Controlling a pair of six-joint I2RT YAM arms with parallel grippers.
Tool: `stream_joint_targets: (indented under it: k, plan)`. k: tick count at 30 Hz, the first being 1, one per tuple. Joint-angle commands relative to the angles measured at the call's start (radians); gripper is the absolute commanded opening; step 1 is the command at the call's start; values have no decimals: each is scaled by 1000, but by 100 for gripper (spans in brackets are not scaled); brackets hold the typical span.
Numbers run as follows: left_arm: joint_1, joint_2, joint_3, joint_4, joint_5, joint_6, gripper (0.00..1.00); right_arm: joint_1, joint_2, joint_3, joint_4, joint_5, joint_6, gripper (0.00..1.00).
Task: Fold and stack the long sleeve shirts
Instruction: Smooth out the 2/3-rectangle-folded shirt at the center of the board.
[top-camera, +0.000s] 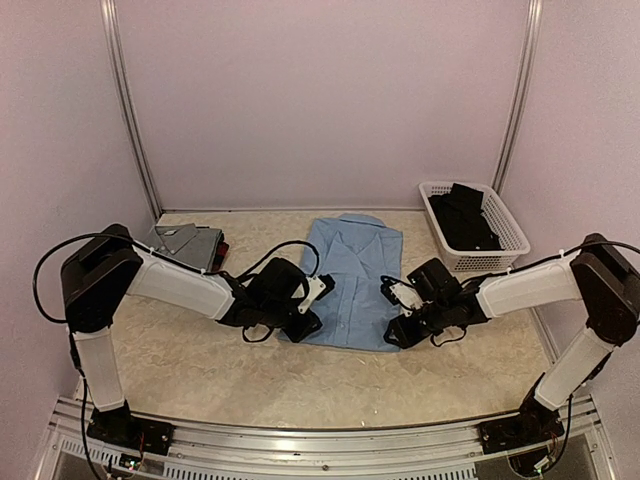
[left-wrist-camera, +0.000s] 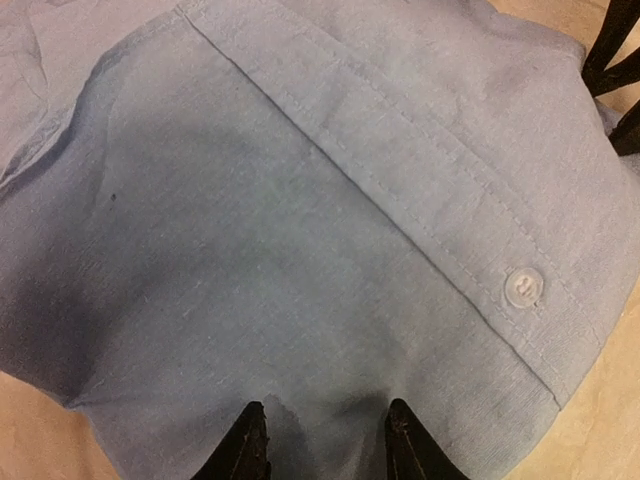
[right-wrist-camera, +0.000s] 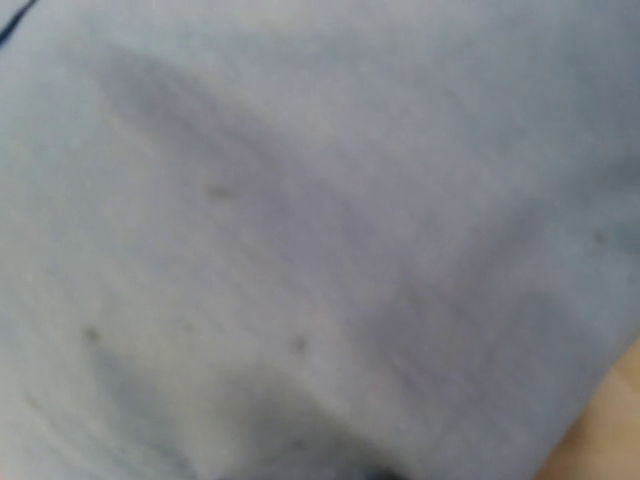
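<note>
Two pincers are set at the near corners of the light blue shirt (top-camera: 350, 265). The left pincer (left-wrist-camera: 325, 425) is part open over its cloth, which puckers toward the black fingertips (left-wrist-camera: 247, 445). The right pincer (top-camera: 402, 312) is laid against the shirt's right edge, part open, and its wrist view is filled with blurred blue cloth. The shirt is spread in the middle of the table (top-camera: 200, 370), collar away, one white button (left-wrist-camera: 523, 287) showing on the placket.

The cloth is judged light, soft and limp. It would sag between two holds and could slip from a shallow pinch, so both layers are best taken deep at the hem corners.

A folded grey shirt (top-camera: 185, 243) lies at far left. A white basket (top-camera: 478, 262) of dark cloth stands at far right.
</note>
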Motion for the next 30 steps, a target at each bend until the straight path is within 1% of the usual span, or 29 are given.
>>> stream_joint_targets:
  k: [1,6,8,10,12,14,15,16,17,18,22,25,28,30]
  plan:
    - [-5,-69,-43,2,-55,1,38,35,24,-31,-7,68,32,37]
    - [-8,-166,-92,45,-114,-44,40,71,-13,-24,-31,120,40,39]
    - [-8,-207,-116,59,-144,-94,41,73,-55,-24,-45,131,40,40]
    - [-8,-259,-145,77,-182,-131,43,74,-104,-23,-59,176,38,41]
    - [-8,-312,-184,100,-221,-171,48,74,-152,-14,-66,202,32,43]
    - [-8,-379,-224,117,-276,-222,56,73,-189,2,-64,217,17,48]
    - [-8,-411,-245,123,-299,-247,63,73,-195,13,-61,221,8,51]
    - [-6,-437,-264,126,-316,-272,77,74,-191,29,-62,227,-3,53]
    - [-7,-474,-281,127,-326,-296,94,74,-180,50,-69,233,-14,55]
    - [-4,-501,-297,127,-315,-311,98,74,-163,72,-74,237,-26,57]
    - [28,-577,-326,103,-210,-356,99,72,-61,159,-71,255,-79,65]
    - [50,-632,-362,103,-152,-397,99,67,26,233,-49,234,-116,72]
    - [59,-687,-392,93,-145,-423,99,58,117,308,-49,211,-155,76]
    - [62,-722,-412,88,-151,-433,99,48,174,351,-56,184,-183,76]
